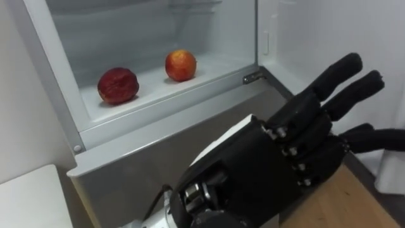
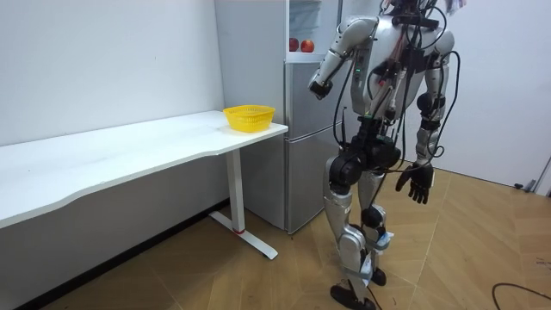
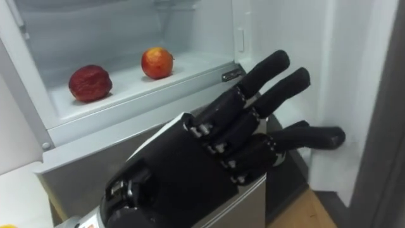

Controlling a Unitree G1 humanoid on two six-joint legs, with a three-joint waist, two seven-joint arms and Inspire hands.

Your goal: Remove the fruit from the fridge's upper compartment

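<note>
- left robot hand (image 1: 269,164) is raised before the white upper fridge shelf (image 1: 152,83), fingers straight and spread, grasping nothing.
- dark red round fruit (image 1: 118,85) and orange-red apple (image 1: 180,65) sit apart on that shelf.
- right robot hand (image 2: 419,183) hangs released at the robot's side.

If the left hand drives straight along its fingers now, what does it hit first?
Likely the white door panel right of the shelf. The left hand aims well right of the orange-red fruit. Depth is unclear.

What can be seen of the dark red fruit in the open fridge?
The dark red fruit is round, lumpy and matt-skinned. It rests on the white shelf of the upper fridge compartment, left of the orange-red apple and apart from it. Only the shelf touches it; the open left hand is below, clear of it.
</note>
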